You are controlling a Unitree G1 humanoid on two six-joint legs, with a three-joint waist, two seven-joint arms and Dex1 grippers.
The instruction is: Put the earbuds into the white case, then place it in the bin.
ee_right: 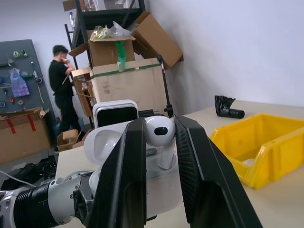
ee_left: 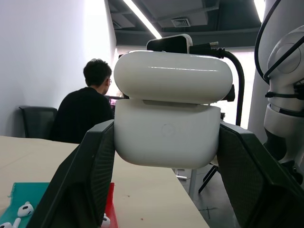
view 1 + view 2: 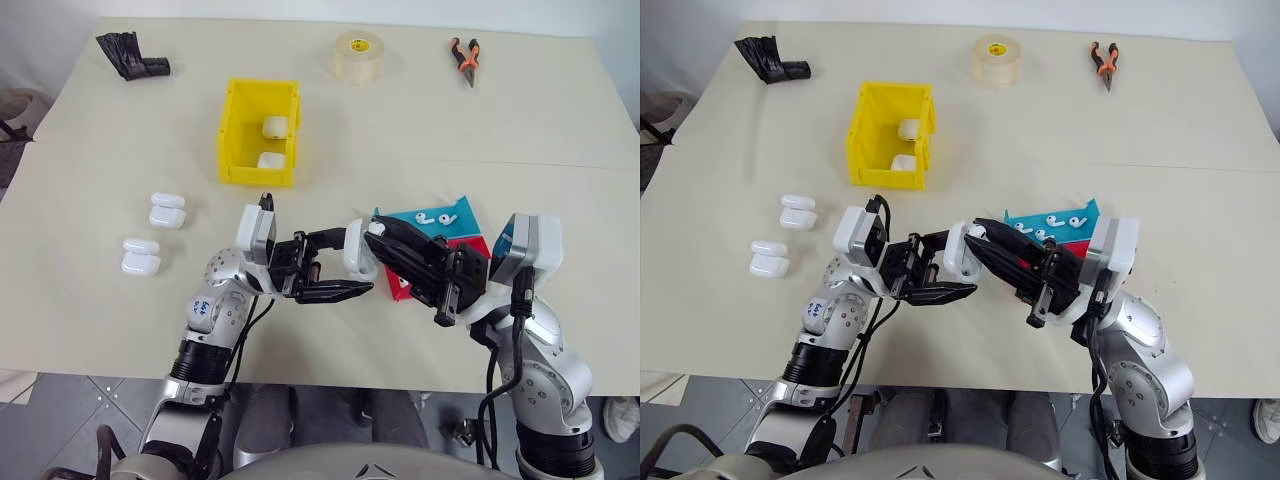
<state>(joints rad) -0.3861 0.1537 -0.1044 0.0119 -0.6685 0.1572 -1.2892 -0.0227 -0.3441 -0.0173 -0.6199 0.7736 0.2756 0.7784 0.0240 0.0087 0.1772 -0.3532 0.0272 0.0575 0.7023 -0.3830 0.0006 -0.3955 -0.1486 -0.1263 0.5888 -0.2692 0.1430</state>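
My left gripper is shut on the white case, held above the table's near edge; in the left wrist view the case sits between both fingers with its lid hinged up. My right gripper is shut on one small white earbud, right at the top of that case. More earbuds lie in a blue tray behind my right hand. The yellow bin stands further back on the left with two white cases inside.
Two white cases lie on the table left of my left arm. A red tray shows in front of the blue one. A tape roll, pliers and a black bundle lie along the far edge.
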